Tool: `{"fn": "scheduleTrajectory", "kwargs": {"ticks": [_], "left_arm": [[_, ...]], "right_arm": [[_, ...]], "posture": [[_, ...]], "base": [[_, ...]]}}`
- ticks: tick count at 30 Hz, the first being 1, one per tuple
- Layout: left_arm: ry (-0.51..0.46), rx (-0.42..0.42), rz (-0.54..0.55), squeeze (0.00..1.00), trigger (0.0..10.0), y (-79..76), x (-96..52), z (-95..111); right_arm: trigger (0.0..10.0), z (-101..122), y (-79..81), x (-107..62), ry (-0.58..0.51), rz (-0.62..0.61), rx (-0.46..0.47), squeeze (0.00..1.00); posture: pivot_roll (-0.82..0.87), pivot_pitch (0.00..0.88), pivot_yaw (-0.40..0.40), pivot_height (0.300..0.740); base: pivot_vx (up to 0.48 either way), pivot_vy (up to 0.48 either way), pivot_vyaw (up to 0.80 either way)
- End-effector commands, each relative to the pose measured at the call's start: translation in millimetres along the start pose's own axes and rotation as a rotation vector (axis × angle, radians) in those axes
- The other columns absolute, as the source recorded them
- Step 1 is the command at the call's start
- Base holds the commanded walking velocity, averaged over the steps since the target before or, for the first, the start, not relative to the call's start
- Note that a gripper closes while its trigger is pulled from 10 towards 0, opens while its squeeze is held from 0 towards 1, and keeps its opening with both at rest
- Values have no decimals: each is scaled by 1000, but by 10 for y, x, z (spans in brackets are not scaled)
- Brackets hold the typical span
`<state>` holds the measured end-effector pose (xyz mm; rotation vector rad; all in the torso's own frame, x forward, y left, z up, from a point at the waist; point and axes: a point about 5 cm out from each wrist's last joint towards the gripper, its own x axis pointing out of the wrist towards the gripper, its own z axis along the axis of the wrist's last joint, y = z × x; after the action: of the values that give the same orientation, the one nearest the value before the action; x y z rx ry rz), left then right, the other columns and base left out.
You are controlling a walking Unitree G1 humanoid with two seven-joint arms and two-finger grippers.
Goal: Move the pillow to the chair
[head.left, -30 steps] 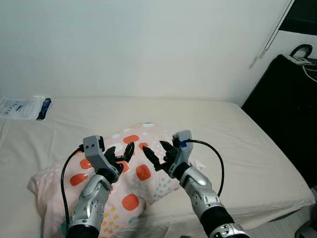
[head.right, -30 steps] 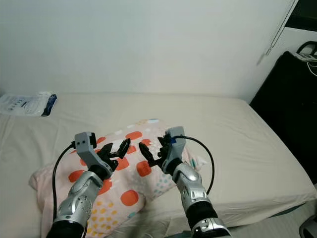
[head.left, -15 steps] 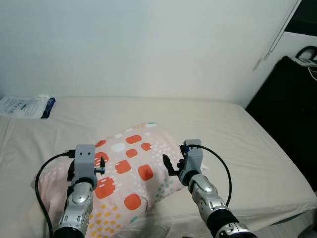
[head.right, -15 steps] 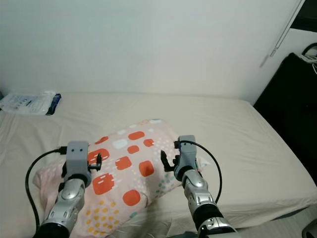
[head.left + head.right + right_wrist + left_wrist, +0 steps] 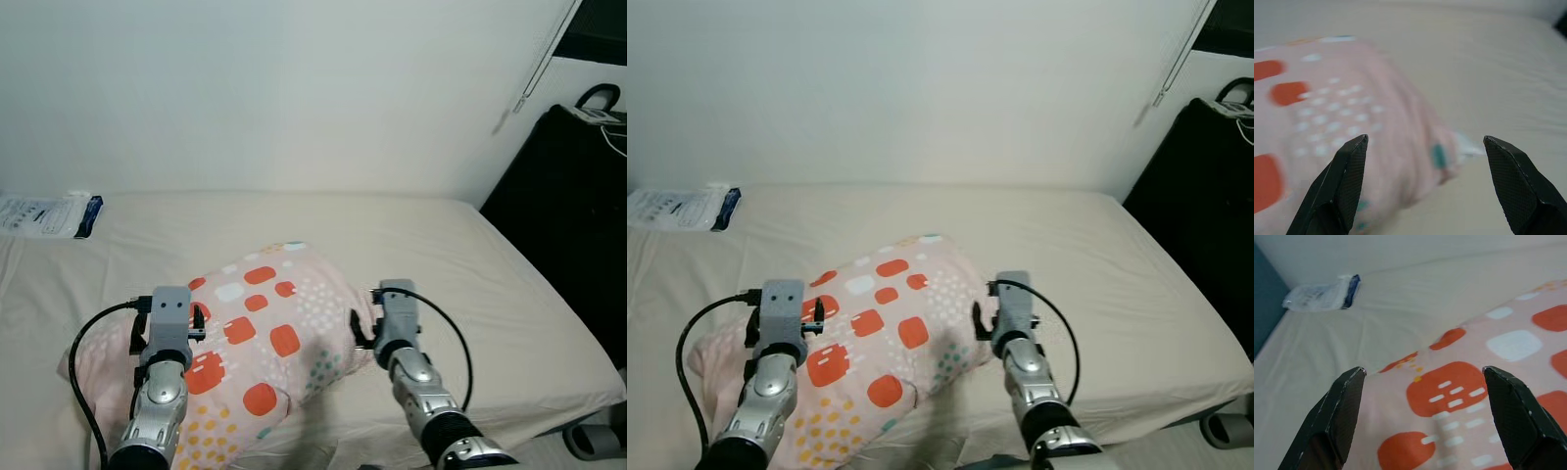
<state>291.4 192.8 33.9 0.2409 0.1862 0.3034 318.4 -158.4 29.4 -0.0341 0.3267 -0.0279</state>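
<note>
I see the pillow point(image 5: 257, 338) lying on the near part of the bed point(image 5: 470, 284), pink with orange blocks, white patches and small dots, its long side running from near left to far right. My left gripper point(image 5: 1422, 374) sits over the pillow's left end, its two black fingers point(image 5: 1334, 418) spread wide with the patterned cover between them, and they hold nothing. My right gripper point(image 5: 1422, 142) is at the pillow's right edge, fingers point(image 5: 1518, 186) also spread wide and holding nothing; through its wrist camera the pillow's corner lies between them, blurred, with bare sheet to the side. A black cable point(image 5: 93, 338) loops off my left wrist and another off my right. At the far left of the bed, against the wall point(image 5: 294, 88), lies a white plastic packet point(image 5: 47, 215) with a dark blue end. To the right of the bed stands a tall black piece of furniture point(image 5: 573, 215).
</note>
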Motion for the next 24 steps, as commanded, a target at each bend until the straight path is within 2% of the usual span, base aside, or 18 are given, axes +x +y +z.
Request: {"fn": "scheduleTrajectory", "kwargs": {"ticks": [1, 4, 5, 6, 8, 9, 11, 12, 15, 17, 18, 19, 22, 23, 24], "left_arm": [[-7, 38, 3, 0, 10000, -20, 2, -3], [-27, 55, 27, 0, 10000, -3, 7, 21], [-46, 18, 40, 0, 10000, 25, -3, 29], [-50, 7, 41, 0, 10000, 32, -6, 30], [-105, -55, -31, 0, 10000, -10, -34, 78], [-122, -150, -63, 0, 10000, -18, -44, 117], [-141, -275, -87, 0, 10000, -4, -50, 158], [-144, -312, -92, 0, 10000, 9, -48, 167], [-146, -322, -85, 0, 10000, 12, -40, 167], [-142, -319, -96, 0, 10000, 8, -42, 159], [-158, -289, -163, 0, 10000, -20, -65, 155], [-158, -289, -163, 0, 10000, -20, -65, 155], [-224, -252, -341, 0, 10000, -135, -105, 232], [-236, -257, -359, 0, 10000, -157, -99, 262], [-236, -257, -359, 0, 10000, -157, -99, 262]], "right_arm": [[10000, 46, -54, 10, -25, -27, -2, 0], [10000, 68, -74, 10, -44, -23, 8, 0], [10000, 121, 46, 4, -95, 90, 37, 0], [10000, 135, 81, 1, -109, 122, 43, 0], [10000, 144, 218, -17, -126, 219, 28, 0], [10000, 137, 273, -18, -116, 244, 37, 0], [10000, 125, 313, -4, -92, 238, 51, 0], [10000, 122, 318, 5, -81, 226, 55, 0], [10000, 121, 319, 12, -74, 209, 53, 0], [10000, 117, 307, 15, -70, 197, 50, 0], [10000, 121, 255, 24, -68, 162, 58, 0], [10000, 121, 255, 24, -68, 162, 58, 0], [10000, 167, -66, 31, -107, -45, -16, 0], [10000, 183, -142, 26, -122, -97, -34, 0], [10000, 183, -142, 26, -122, -97, -34, 0]], "posture": [[61, 0, -129, 740], [76, 0, -147, 740], [95, 0, -174, 740], [95, 0, -174, 740], [113, 0, -201, 740], [125, 0, -213, 740], [131, 0, -210, 740], [130, 0, -208, 740], [130, 0, -208, 740], [126, 0, -203, 740], [111, 0, -188, 740], [111, 0, -188, 740], [98, 0, -170, 740], [97, 0, -169, 740], [97, 0, -169, 740]], "base": [[0, 0, 0], [0, 0, 0], [0, 0, 0], [0, 0, 0], [0, 0, 0], [0, 0, 0], [0, 0, 0], [0, 0, 0], [0, 0, 0], [0, 0, 0], [0, 0, 0], [0, 0, 0], [0, 0, 0], [0, 0, 0], [0, 0, 0]]}}
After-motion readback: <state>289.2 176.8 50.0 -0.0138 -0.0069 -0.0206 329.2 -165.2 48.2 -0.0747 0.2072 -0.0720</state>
